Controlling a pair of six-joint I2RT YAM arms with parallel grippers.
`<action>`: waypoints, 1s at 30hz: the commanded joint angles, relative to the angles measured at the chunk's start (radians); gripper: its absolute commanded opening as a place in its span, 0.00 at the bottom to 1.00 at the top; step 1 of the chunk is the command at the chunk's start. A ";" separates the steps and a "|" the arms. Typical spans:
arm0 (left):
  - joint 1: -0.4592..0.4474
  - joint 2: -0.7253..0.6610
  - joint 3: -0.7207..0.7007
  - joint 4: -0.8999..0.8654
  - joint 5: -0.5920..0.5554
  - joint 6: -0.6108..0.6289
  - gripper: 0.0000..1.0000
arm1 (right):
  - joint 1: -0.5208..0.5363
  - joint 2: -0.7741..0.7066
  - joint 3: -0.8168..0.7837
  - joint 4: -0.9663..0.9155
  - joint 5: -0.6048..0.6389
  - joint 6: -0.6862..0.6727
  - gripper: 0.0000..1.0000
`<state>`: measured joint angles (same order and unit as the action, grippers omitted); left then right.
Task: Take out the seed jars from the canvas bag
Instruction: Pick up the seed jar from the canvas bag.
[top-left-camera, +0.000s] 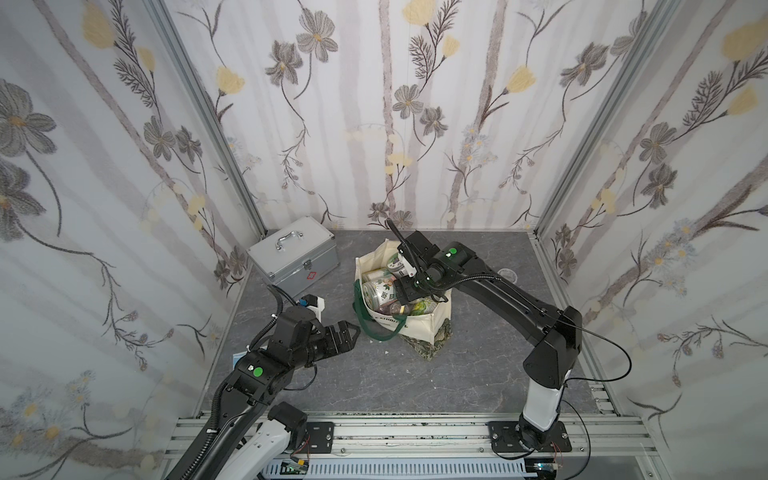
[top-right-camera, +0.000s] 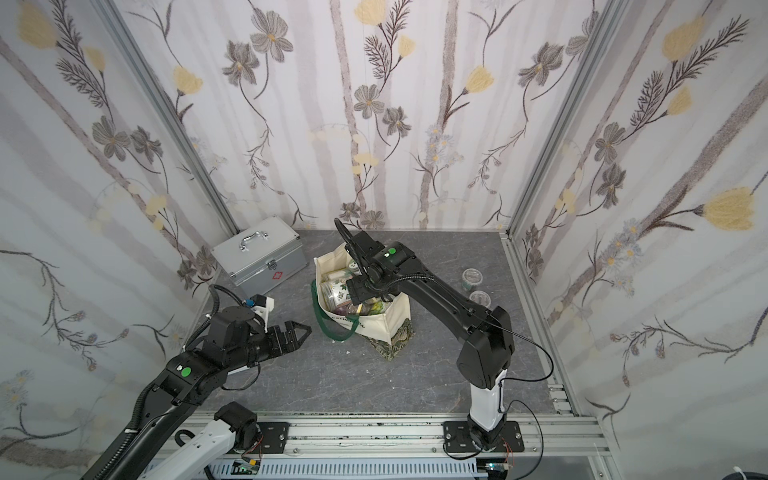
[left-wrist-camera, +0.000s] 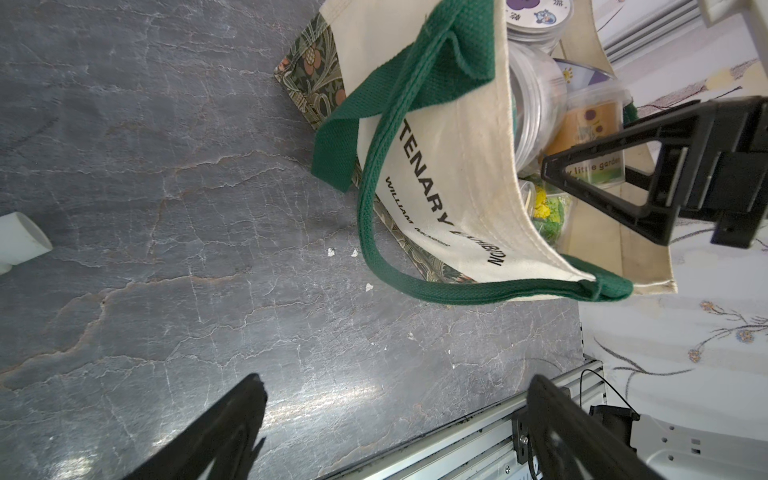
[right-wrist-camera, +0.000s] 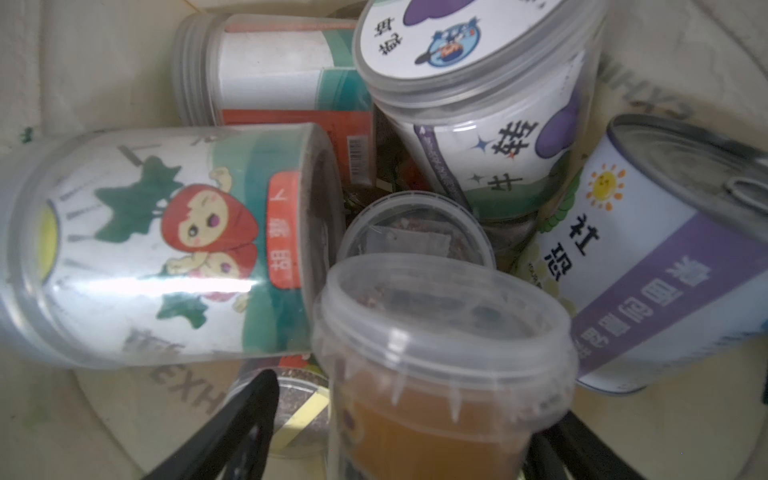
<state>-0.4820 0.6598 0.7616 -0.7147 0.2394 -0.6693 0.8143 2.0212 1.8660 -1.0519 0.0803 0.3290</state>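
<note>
Deep inside the mouth of the canvas bag (top-left-camera: 419, 324), which stands mid-table on the dark, veined stone-look table (top-left-camera: 457, 374), the right gripper (right-wrist-camera: 407, 407) reaches in from about 4 o'clock and straddles the orange jar (right-wrist-camera: 436, 374). That jar stands nearly upright, its long axis pointing straight up at the wrist, so I judge the lift should go along that axis. The jaws stand wide: one finger looks to be against the jar's wall, and the other shows a gap, so nothing is clamped yet. Smooth clear plastic with a ribbed clear lid may slip if pinched off-centre. Crowded round it are the carrot jar (right-wrist-camera: 166, 249) lying on its side, the purple-lidded jar (right-wrist-camera: 478, 104) tilted, a ring-pull tin (right-wrist-camera: 665, 249) and a short clear jar (right-wrist-camera: 415, 232). At the bag's 8 o'clock the left gripper (top-left-camera: 347, 332) hovers, spread wide and empty. Two clear jars (top-right-camera: 471, 276) sit on the table at 3 o'clock.
</note>
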 joint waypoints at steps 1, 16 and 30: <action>0.003 -0.002 0.010 0.008 0.003 0.010 1.00 | 0.005 0.008 -0.008 0.040 -0.002 0.007 0.84; 0.011 0.014 0.104 -0.053 -0.010 -0.021 1.00 | 0.006 -0.073 -0.077 0.075 0.058 0.002 0.53; 0.011 -0.044 0.157 -0.111 -0.029 -0.047 1.00 | 0.020 -0.249 -0.232 0.279 0.025 -0.063 0.50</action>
<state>-0.4721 0.6083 0.9035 -0.8127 0.2321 -0.7330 0.8265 1.8053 1.6615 -0.9184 0.1230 0.2981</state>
